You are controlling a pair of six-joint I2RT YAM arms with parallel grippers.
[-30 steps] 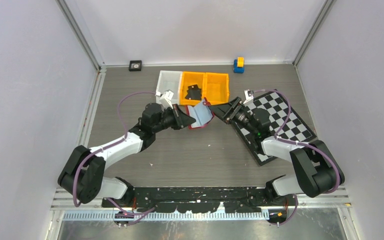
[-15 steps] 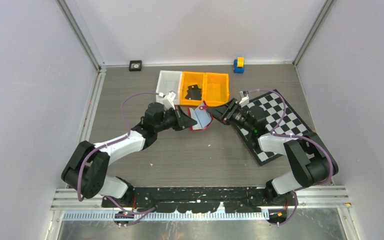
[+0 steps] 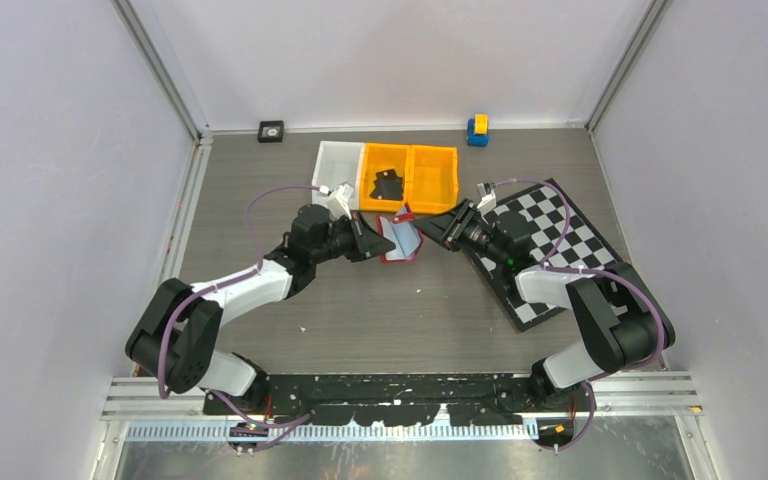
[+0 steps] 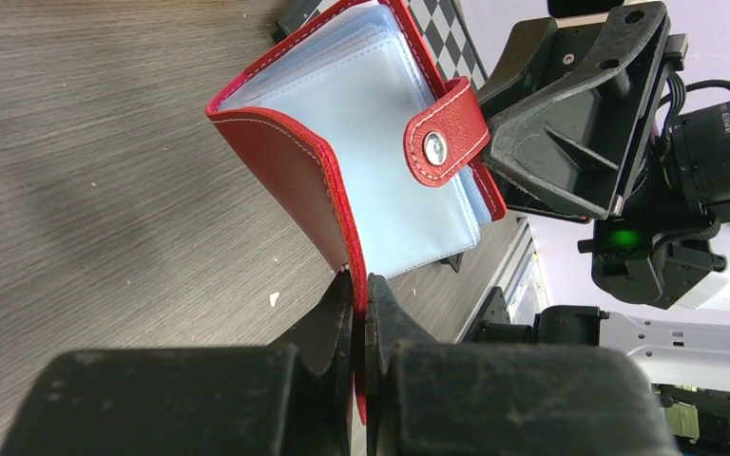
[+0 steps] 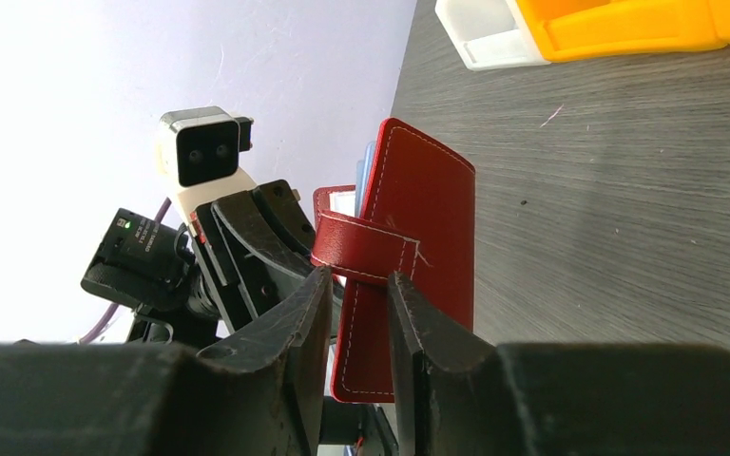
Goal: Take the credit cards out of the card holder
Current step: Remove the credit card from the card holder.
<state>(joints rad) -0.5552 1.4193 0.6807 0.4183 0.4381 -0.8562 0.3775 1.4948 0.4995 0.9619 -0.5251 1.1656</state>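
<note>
The red card holder point(image 3: 400, 238) hangs half open above the table between the two arms. My left gripper point(image 4: 360, 285) is shut on the lower edge of one red cover point(image 4: 285, 171). Pale bluish sleeves point(image 4: 380, 180) fan out, and the snap tab point(image 4: 445, 133) hangs across them. My right gripper point(image 5: 359, 280) stands at the opposite cover point(image 5: 428, 209), its jaws narrow but apart, the cover's edge and the tab point(image 5: 366, 252) at its tips. In the top view the left gripper point(image 3: 373, 241) and the right gripper point(image 3: 438, 228) face each other. The credit cards are hidden.
Behind the holder stand a white bin point(image 3: 338, 165) and two orange bins point(image 3: 432, 178), one holding black pieces point(image 3: 387, 184). A chequered board point(image 3: 570, 250) lies under the right arm. A blue and yellow block point(image 3: 477, 129) and a small black square point(image 3: 271, 130) sit by the back wall.
My right gripper has stayed at the holder and its jaws have narrowed. The left gripper has kept its grip and shifted slightly with the holder.
</note>
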